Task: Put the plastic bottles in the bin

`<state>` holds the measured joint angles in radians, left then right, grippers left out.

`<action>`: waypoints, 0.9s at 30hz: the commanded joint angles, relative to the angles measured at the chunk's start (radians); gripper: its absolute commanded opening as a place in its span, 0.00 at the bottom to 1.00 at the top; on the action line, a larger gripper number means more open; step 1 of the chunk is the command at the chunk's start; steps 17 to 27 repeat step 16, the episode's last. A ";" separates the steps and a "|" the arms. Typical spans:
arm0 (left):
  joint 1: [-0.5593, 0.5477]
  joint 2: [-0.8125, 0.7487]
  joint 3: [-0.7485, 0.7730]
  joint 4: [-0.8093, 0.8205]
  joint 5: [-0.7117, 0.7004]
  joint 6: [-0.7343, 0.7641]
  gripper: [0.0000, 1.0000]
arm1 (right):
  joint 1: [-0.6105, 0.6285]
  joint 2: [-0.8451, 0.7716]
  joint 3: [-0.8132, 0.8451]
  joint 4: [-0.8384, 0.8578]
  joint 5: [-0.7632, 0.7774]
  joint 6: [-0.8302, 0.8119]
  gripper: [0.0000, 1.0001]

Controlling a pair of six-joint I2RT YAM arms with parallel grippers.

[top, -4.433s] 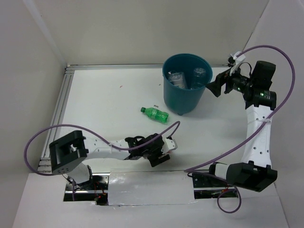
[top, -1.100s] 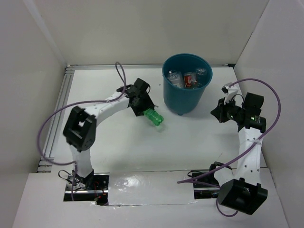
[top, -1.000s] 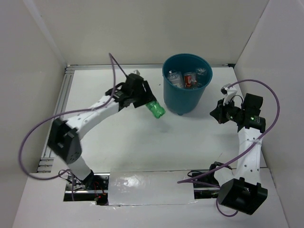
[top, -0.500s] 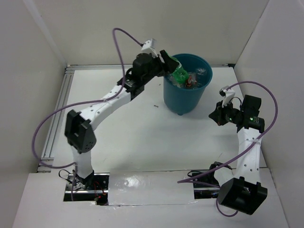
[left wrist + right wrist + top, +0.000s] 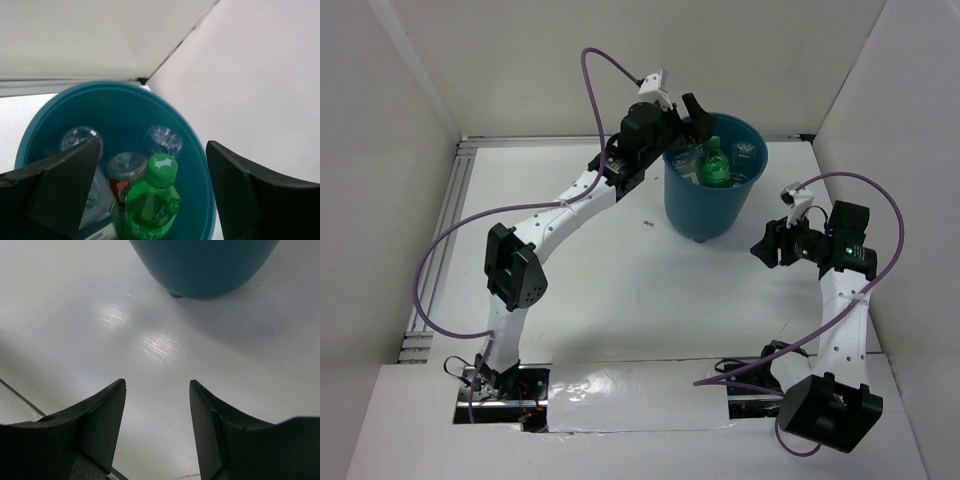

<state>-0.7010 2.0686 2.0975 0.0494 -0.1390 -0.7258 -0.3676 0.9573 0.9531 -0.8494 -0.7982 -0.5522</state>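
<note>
**Overhead view.** The left gripper (image 5: 688,112) hangs over the far-left rim of the bin (image 5: 705,215), its fingers spread wide and holding nothing. The green bottle (image 5: 715,163) stands upright inside the bin, cap up. The right gripper (image 5: 763,246) sits low to the right of the bin, its jaws parted and empty. A purple cable (image 5: 605,62) arches above the left arm, and white walls (image 5: 410,120) enclose the table (image 5: 580,270).

**Left wrist view only.** A red-labelled bottle (image 5: 124,170) touches the green one, with two clear bottles (image 5: 162,141) behind them.

**Right wrist view only.** The bin's tapered base rests on the white table.
</note>
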 commanded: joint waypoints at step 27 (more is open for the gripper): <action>0.057 -0.948 -1.068 -0.022 0.085 0.367 1.00 | -0.005 -0.057 0.018 0.295 0.390 0.380 1.00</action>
